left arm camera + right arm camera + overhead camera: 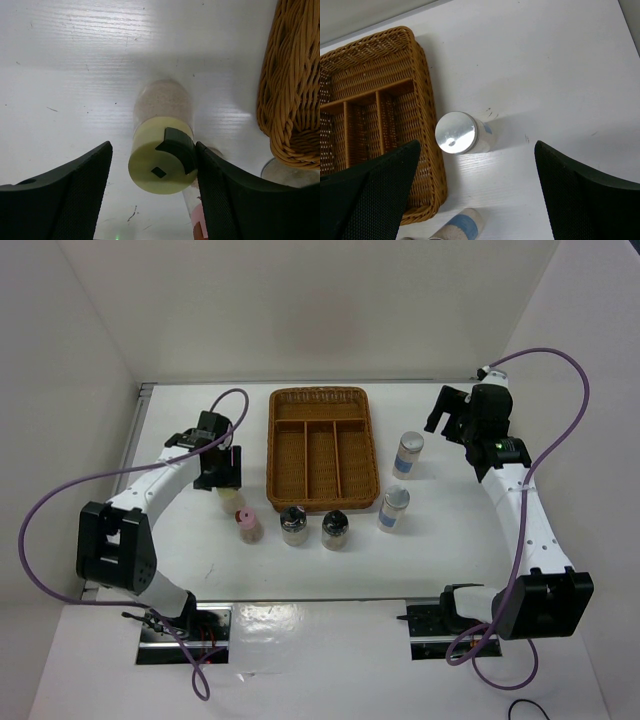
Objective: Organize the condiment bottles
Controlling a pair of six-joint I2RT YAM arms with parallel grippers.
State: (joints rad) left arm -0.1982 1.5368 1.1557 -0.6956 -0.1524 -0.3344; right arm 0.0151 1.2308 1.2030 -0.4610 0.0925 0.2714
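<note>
Nothing is yet placed in the wicker tray (323, 396), all six condiment bottles (293, 523) are found on the table (300, 575) beside it, the yellow-capped jar (161, 167) is straddled but not yet clamped by the left gripper (154, 155), and the right gripper (477, 145) is held wide open near a grey-capped bottle (456, 132).

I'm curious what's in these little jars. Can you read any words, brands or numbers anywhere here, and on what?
No readable text anywhere.
Blue label on the far tall grey-capped jar: too blurred to read.
Blue label on the near tall grey-capped jar: too blurred to read.
Brown wicker divided tray: no lettering shows.
</note>
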